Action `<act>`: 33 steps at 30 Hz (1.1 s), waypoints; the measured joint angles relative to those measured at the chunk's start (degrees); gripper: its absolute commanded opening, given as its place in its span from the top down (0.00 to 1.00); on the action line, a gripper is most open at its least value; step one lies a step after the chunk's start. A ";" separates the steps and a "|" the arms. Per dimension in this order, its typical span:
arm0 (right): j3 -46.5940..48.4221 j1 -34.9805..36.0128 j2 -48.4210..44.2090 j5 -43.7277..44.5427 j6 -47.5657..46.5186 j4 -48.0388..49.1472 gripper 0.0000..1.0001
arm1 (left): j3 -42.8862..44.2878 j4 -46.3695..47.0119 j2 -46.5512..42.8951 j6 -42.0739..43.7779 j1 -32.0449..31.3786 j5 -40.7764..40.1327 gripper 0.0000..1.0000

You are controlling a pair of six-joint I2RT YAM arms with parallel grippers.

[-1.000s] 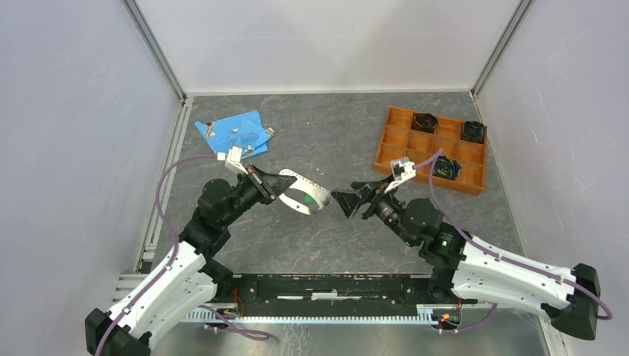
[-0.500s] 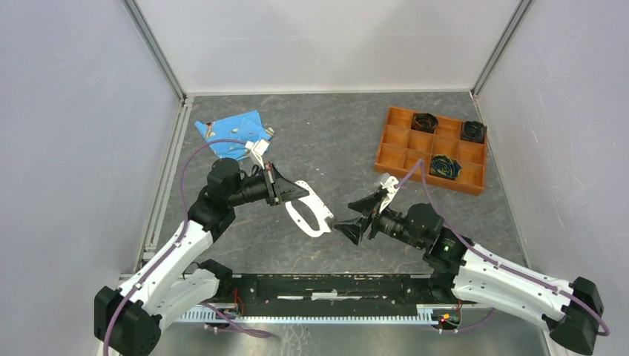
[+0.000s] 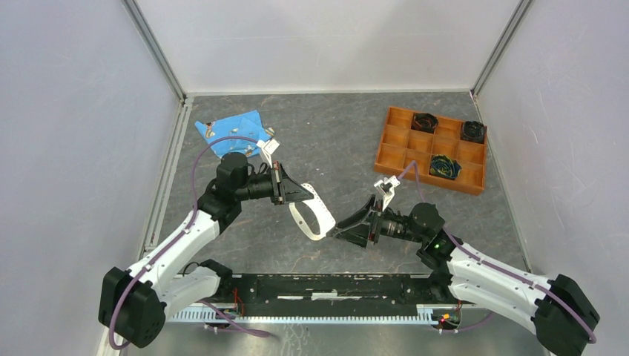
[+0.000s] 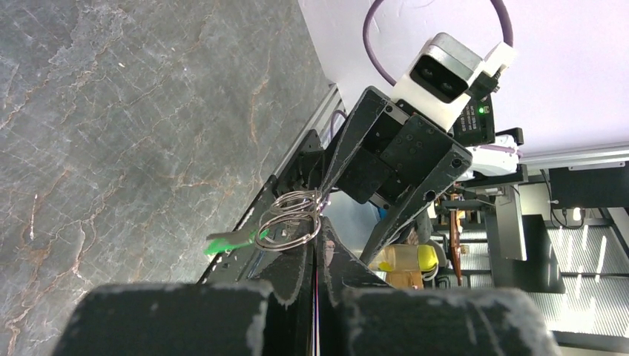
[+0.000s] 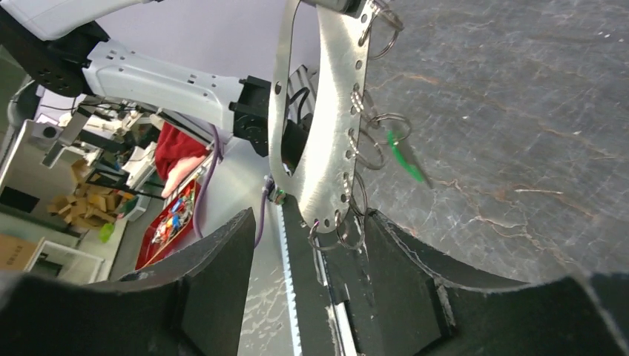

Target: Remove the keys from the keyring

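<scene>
My left gripper point(image 3: 305, 194) is shut on the upper end of the keyring point(image 3: 322, 216), a flat grey metal oval held above the table centre. In the right wrist view the keyring point(image 5: 326, 96) hangs with several small split rings point(image 5: 354, 159) along its edge and one green-headed key point(image 5: 404, 157). My right gripper point(image 3: 336, 228) is open, and its fingers point(image 5: 419, 271) straddle the keyring's lower end without gripping it. In the left wrist view my left gripper point(image 4: 319, 248) is closed, with split rings point(image 4: 291, 219) and the green key point(image 4: 230, 239) just beyond its tips.
A blue cloth point(image 3: 231, 132) with a few small silvery keys on it lies at the back left. An orange compartment tray point(image 3: 415, 141) holding dark coiled items stands at the back right. Grey walls enclose both sides and the back.
My left gripper has swung right and toward the front with the keyring. My right gripper has dropped lower and moved toward the front, so its open jaws now sit around the keyring's lower end.
</scene>
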 measured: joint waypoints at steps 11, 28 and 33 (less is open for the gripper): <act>-2.86 0.00 4.31 -0.61 9.57 6.78 0.49 | -0.02 3.39 1.53 -0.07 0.02 0.94 0.98; -3.89 -0.04 8.22 1.14 17.99 14.99 0.85 | -1.38 8.63 3.37 -2.03 -0.02 3.02 0.98; -4.02 -0.04 9.25 1.81 20.46 15.61 1.00 | -1.42 10.45 3.78 -2.67 -0.09 3.43 0.75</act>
